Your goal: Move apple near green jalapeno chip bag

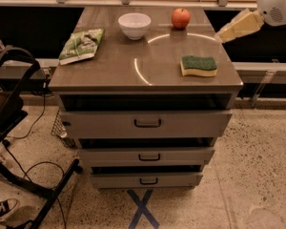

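The apple, small, round and red-orange, sits at the back right of the cabinet top. The green jalapeno chip bag, light green with white patches, lies flat near the left edge. My gripper is at the right side, its pale tip hanging just off the cabinet's right edge, right of and a little in front of the apple. It holds nothing and touches nothing.
A white bowl stands at the back between the bag and the apple. A green-and-yellow sponge lies at the front right. The cabinet has three drawers. A black chair frame and cables stand at the left.
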